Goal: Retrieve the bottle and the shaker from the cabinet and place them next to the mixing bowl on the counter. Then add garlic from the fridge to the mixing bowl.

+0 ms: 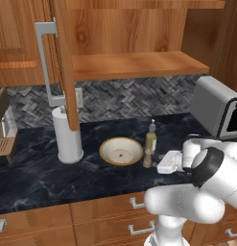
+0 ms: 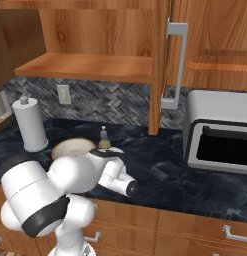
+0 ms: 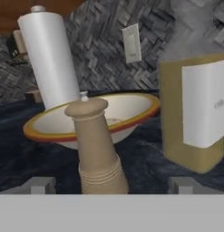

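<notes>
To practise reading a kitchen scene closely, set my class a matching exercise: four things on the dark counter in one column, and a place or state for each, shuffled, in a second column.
Things
1. tall white paper towel roll
2. cream mixing bowl with orange rim
3. tan wooden shaker
4. yellowish glass bottle with white label

Places or states
A. stands between the open tool's fingertips
B. stands upright at the bowl's right side
C. stands left of the bowl, near the open cabinet door
D. lies between the roll and the bottle

Pairs: 1-C, 2-D, 3-A, 4-B
</notes>
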You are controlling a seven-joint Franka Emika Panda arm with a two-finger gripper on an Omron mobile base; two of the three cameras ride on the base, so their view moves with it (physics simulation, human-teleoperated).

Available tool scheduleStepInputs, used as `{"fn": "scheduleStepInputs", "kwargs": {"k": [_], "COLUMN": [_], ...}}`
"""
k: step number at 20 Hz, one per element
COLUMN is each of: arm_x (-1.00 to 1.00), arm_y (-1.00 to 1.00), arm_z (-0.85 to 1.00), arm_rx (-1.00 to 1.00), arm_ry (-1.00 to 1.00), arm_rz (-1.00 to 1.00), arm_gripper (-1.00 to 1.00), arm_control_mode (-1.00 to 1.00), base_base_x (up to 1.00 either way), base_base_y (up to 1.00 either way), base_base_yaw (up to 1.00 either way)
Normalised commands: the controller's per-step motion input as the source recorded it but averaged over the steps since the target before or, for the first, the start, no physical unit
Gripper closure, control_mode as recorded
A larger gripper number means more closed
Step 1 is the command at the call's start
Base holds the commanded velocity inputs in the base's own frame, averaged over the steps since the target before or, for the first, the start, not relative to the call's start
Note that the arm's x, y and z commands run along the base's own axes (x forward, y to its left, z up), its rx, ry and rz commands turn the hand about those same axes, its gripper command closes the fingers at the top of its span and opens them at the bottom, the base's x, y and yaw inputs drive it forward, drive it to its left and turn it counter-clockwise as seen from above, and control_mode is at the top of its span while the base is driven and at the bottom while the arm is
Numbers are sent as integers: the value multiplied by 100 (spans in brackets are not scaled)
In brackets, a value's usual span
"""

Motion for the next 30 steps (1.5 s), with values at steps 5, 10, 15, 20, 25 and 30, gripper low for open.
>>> {"fn": "scheduleStepInputs", "kwargs": {"k": [5, 10, 15, 20, 25, 30], "arm_x": [-37, -16, 0, -17, -52, -70], "arm_y": [-39, -24, -4, 1, 10, 35], "arm_z": [11, 85, 100, 100, 97, 99], "arm_rx": [1, 0, 1, 0, 0, -5], "arm_ry": [-4, 5, 15, 18, 13, 10], "arm_rz": [-8, -16, -22, -17, -7, -4], "arm_gripper": [-100, -100, -100, -100, -100, -100], "arm_control_mode": [-100, -100, -100, -100, -100, -100], "base_base_x": [0, 0, 0, 0, 0, 0], "base_base_y": [0, 0, 0, 0, 0, 0], "base_base_yaw": [0, 0, 0, 0, 0, 0]}}
